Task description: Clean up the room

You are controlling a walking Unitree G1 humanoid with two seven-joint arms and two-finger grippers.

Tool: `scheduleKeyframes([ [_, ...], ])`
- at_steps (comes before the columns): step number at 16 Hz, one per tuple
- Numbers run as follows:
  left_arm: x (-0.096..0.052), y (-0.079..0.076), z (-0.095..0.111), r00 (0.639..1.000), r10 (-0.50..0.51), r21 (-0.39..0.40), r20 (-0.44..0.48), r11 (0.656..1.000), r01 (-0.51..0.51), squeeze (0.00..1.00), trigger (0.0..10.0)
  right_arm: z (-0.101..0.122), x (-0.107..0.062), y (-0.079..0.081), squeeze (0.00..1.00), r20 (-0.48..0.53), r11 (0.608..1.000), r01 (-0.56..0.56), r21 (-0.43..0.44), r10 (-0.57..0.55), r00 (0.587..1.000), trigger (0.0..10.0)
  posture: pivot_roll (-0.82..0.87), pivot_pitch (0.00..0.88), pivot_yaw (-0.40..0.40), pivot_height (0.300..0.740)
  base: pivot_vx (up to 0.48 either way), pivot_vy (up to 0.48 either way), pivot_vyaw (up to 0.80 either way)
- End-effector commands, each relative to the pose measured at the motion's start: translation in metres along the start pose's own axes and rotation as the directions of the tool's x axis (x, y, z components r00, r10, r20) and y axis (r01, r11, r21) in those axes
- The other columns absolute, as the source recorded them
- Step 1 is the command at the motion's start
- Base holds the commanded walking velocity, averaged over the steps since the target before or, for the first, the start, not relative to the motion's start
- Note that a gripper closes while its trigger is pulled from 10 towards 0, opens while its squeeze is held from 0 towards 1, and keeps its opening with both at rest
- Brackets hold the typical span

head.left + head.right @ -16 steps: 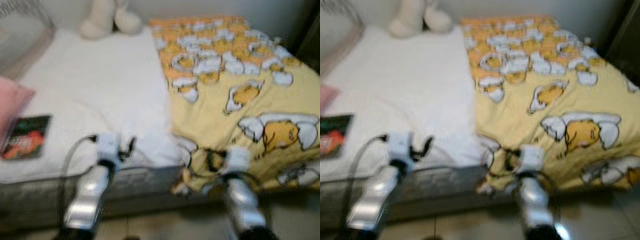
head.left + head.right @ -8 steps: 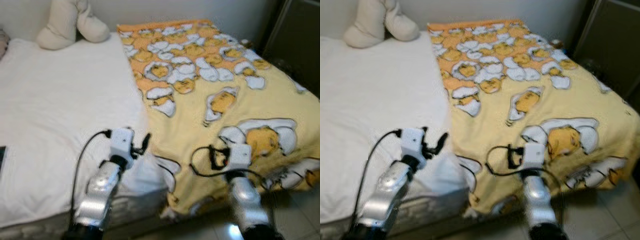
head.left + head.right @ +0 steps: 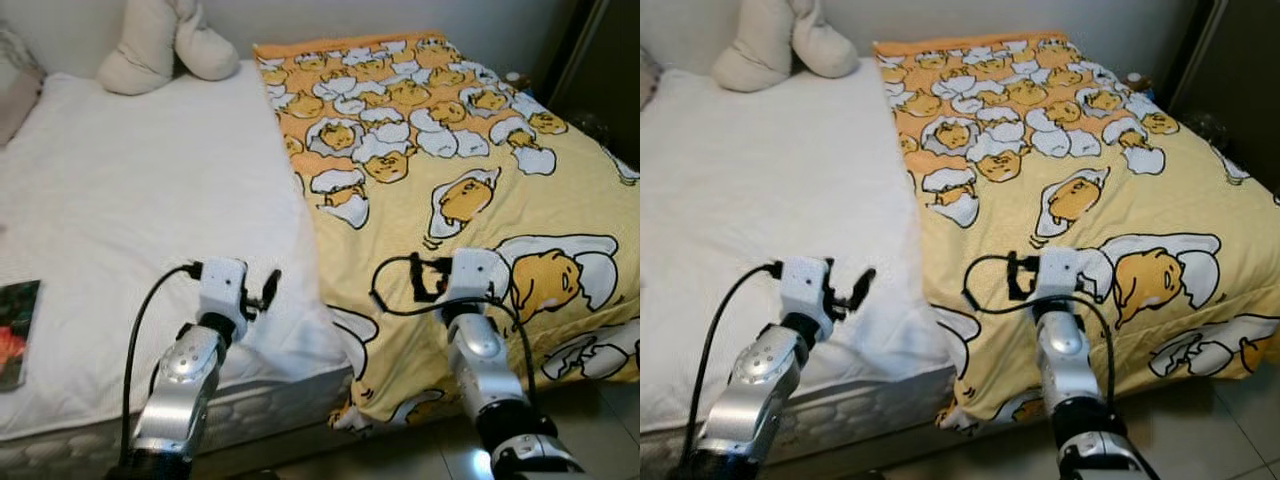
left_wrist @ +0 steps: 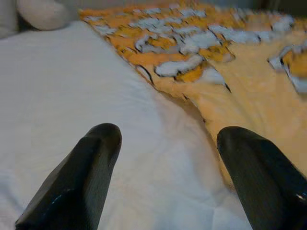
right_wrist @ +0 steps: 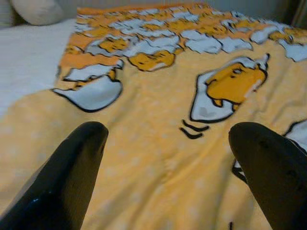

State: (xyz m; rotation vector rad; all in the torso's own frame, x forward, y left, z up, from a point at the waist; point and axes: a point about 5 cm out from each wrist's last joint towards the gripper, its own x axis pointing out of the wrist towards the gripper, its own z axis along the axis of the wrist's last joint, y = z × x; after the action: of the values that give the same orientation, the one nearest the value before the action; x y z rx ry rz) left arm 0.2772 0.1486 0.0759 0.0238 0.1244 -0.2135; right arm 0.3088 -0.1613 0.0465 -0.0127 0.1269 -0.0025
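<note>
Left eye view shows the yellow blanket [image 3: 470, 190] covering the bed's [image 3: 150, 210] right half, long axis running away from the robot, directly under the right gripper [image 5: 168, 158], nearer than the left gripper [image 4: 165, 163]; both jaws gape empty.

Book [image 3: 15, 330] at bed's [image 3: 150, 200] near-left edge cut by frame; cover print unreadable. Cream plush [image 3: 165, 45] at head edge cropped at top, shape unclear. Greyish pillow-like thing [image 3: 15, 80] at far-left corner mostly out of frame. Yellow blanket [image 3: 460, 180] running off right frame edge, far-right corner hidden. Small objects [image 3: 1135, 82] beside bed's far-right corner too small to tell. Left fingers [image 4: 76, 182] and right fingers [image 5: 67, 177] blurred, cropped at bottom of wrist views. Dark furniture [image 3: 1240, 70] cut off.
</note>
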Motion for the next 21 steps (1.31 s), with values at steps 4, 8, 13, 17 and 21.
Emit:
scheduleKeyframes([
  [4, 0.01, -0.034, 0.031, 0.989, -0.049, -0.01, 0.14, 0.999, 0.051, 0.0, 10.0, 0.029, 0.013, 0.006, 0.0, 0.115, 0.999, -0.027, -0.045, 0.032, 0.993, 10.0, -0.08, 0.0, 0.037, 0.74, 0.43, 0.0, 0.0],
  [8, 0.008, -0.033, 0.026, 0.993, -0.022, -0.049, 0.115, 0.998, 0.028, 0.0, 10.0, 0.035, 0.019, -0.001, 0.0, 0.118, 0.999, -0.018, -0.046, 0.023, 0.993, 10.0, -0.08, 0.0, 0.036, 0.74, 0.434, 0.0, 0.0],
  [13, 0.004, -0.024, 0.019, 0.994, 0.094, -0.121, 0.057, 0.989, -0.086, 0.0, 10.0, 0.044, 0.038, -0.001, 0.0, 0.014, 0.999, -0.048, -0.015, 0.048, 0.999, 10.0, -0.04, 0.0, 0.023, 0.74, 0.167, 0.0, 0.0],
  [17, 0.004, -0.023, 0.023, 0.994, 0.089, -0.085, 0.063, 0.993, -0.083, 0.0, 10.0, 0.053, 0.044, 0.006, 0.0, 0.043, 0.995, -0.096, 0.02, 0.095, 0.995, 10.0, -0.02, 0.0, 0.011, 0.74, 0.0, -0.21, 0.5],
  [21, 0.003, -0.027, 0.022, 0.996, 0.068, -0.077, 0.059, 0.995, -0.064, 0.0, 10.0, 0.049, 0.044, 0.009, 0.0, 0.024, 0.996, -0.086, 0.016, 0.086, 0.996, 10.0, -0.02, 0.0, 0.012, 0.74, 0.0, -0.448, 0.49],
])
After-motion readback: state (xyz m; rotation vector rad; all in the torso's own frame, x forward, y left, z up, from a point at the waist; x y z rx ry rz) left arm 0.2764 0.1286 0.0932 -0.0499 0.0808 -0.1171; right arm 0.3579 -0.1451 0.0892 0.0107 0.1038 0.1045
